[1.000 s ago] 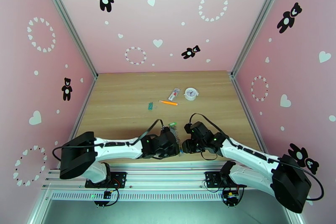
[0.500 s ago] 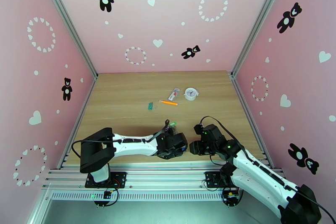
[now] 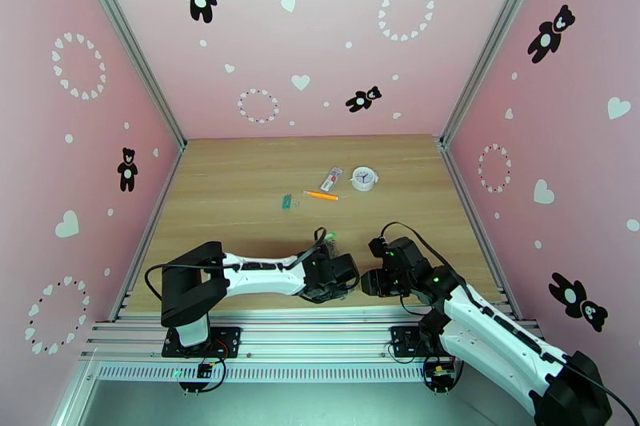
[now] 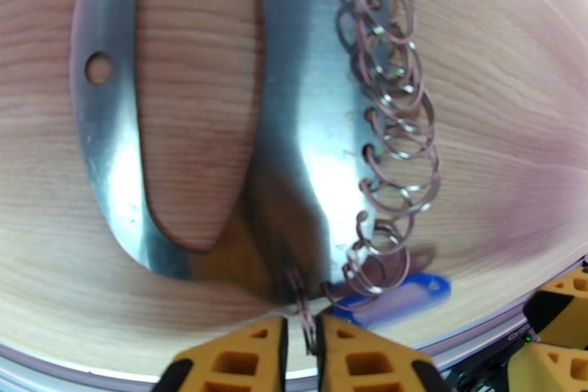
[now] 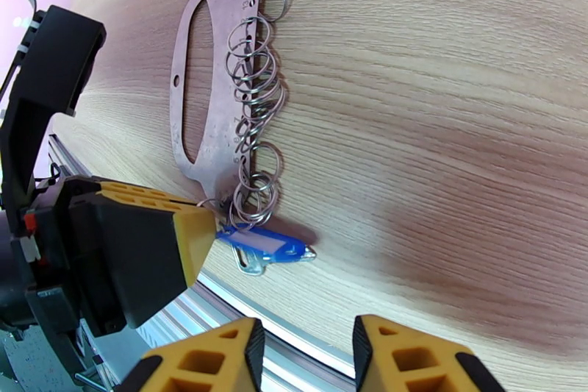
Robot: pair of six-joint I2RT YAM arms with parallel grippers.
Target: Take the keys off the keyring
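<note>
keyring (image 4: 309,92), a flat metal oval w/ a row of small rings down one side, lies on the tabletop (image 5: 456,92) by its near edge. left claw (image 4: 303,346) is narrow, pinching a small ring at the keyring's near end. blue key (image 5: 264,245) lies just beside it, among the end rings. right claw (image 5: 307,349) is part open w/ nothing betw its fingers, near the blue key but not touching.

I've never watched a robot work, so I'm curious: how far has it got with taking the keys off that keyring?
Nothing looks done: the blue key is on a ring of the keyring. In hand: the left pincer pinches the keyring's near end, while the right pincer hovers open near that key. Left: the whole removal.
</note>
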